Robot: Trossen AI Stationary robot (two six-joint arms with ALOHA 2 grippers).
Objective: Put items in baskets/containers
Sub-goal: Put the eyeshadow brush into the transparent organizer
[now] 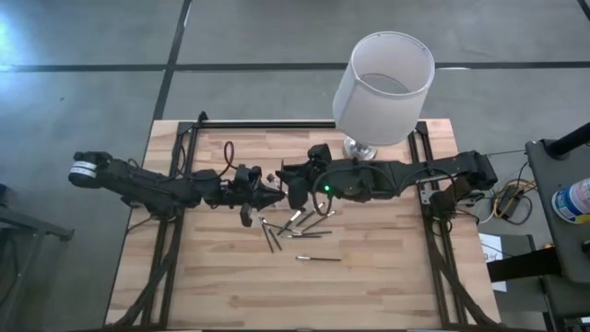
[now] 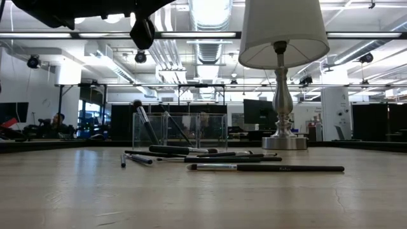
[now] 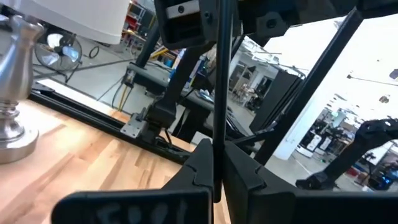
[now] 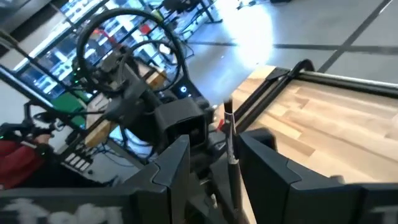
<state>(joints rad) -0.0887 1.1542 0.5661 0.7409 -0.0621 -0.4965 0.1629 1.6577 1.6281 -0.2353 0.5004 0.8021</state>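
One thin dark-handled stick stands upright, clamped in the left end effector; right end effector fingers apart around it.

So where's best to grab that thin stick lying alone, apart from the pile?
Probably the middle of the thin dark-and-silver stick, coming straight down from above. It lies flat on the wooden table, with bare space on either side of it.

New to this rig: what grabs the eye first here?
The white-shaded lamp at the table's far edge dominates. Both arms meet mid-table, the left tool pinching a thin dark stick that the right tool straddles. Makeup brushes lie before a clear organizer.
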